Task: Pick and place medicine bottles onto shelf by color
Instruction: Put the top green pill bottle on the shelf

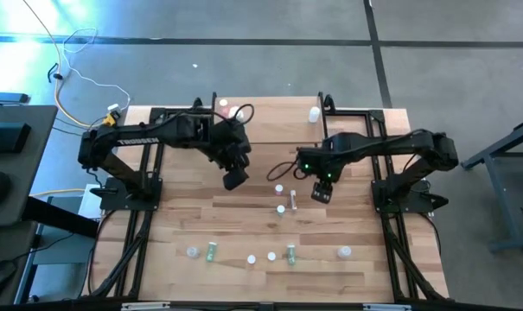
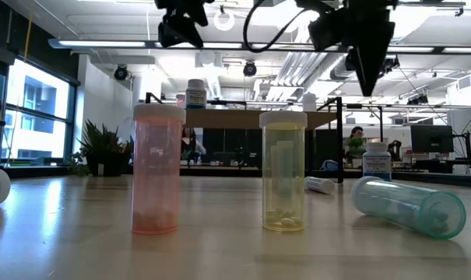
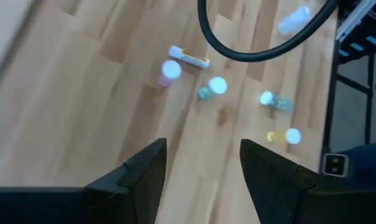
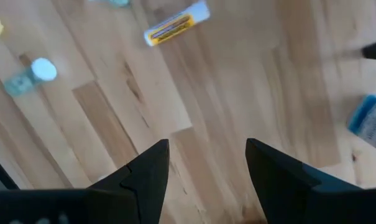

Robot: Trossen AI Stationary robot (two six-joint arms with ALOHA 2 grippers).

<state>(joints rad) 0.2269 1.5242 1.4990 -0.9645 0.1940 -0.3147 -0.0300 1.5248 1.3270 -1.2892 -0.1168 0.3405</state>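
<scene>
Bottles lie scattered over the worktop (image 1: 244,229): a pink bottle (image 2: 156,169) and a yellow bottle (image 2: 282,172) stand upright side by side near the low camera, with a green bottle (image 2: 408,205) on its side next to the yellow one. Both arms hover above the worktop's middle. The left gripper (image 3: 203,168) and right gripper (image 4: 207,167) have fingers spread, holding nothing. The shelf (image 2: 251,119) stands at the far edge, carrying a white bottle (image 2: 195,94).
</scene>
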